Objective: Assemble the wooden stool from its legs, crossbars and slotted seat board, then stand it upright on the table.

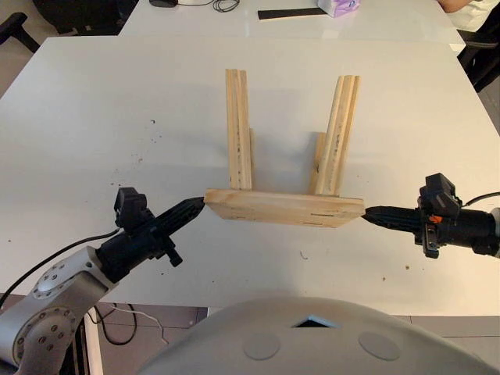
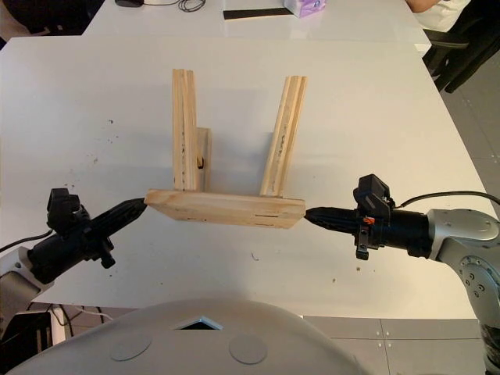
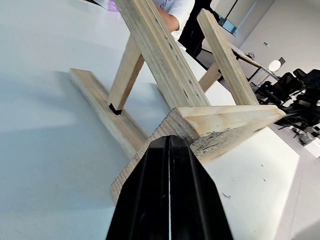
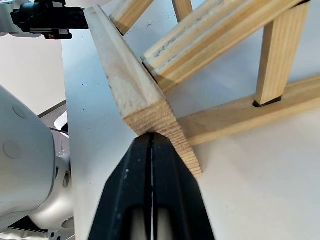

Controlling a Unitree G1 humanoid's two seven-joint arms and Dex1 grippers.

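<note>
The assembled wooden stool lies on its side on the white table (image 1: pixel 94 117). Its slotted seat board (image 1: pixel 285 208) stands on edge nearest me. Two leg pairs (image 1: pixel 238 129) (image 1: pixel 341 133) point away, and short crossbars (image 1: pixel 318 160) show between them. My left gripper (image 1: pixel 195 205) is shut, its tip against the board's left end (image 3: pixel 220 122). My right gripper (image 1: pixel 371 213) is shut too, with its tip pressing the board's right end (image 4: pixel 125 80). The board sits squeezed between the two tips.
The table's front edge (image 1: pixel 234 301) runs nearer me than both grippers. A second table at the back carries a black strip (image 1: pixel 293 13) and a purple box (image 1: pixel 341 6). Bare tabletop spreads to the left and right of the stool.
</note>
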